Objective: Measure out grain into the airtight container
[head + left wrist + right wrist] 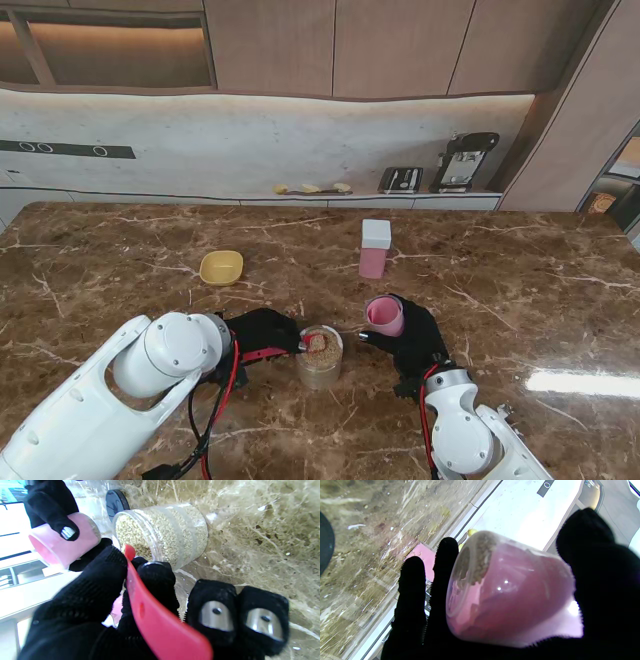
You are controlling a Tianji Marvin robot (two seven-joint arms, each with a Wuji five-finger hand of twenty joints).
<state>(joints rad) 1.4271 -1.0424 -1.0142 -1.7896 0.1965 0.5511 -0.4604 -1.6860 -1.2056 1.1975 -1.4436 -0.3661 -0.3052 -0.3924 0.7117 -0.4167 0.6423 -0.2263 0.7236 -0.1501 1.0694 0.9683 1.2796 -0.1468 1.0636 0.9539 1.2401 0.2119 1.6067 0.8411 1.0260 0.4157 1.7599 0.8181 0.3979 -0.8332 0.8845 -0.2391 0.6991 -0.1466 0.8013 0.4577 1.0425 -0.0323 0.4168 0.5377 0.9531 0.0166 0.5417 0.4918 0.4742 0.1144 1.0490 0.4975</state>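
Nearest to me on the marble counter [120, 260], my left hand [262, 333] is clamped on a red scoop [160, 620], its tip dipped into the clear jar of grain [320, 356] that stands just right of the fingers. To the right of the jar, my right hand [412, 340] is wrapped around a pink cup [385, 315], held about upright with its mouth facing up; the right wrist view shows some grain inside it. A black lid [116, 502] lies beside the jar. Farther from me, a yellow dish [221, 267] sits to the left, and a pink container with a white lid [374, 248] stands upright, well apart from both hands.
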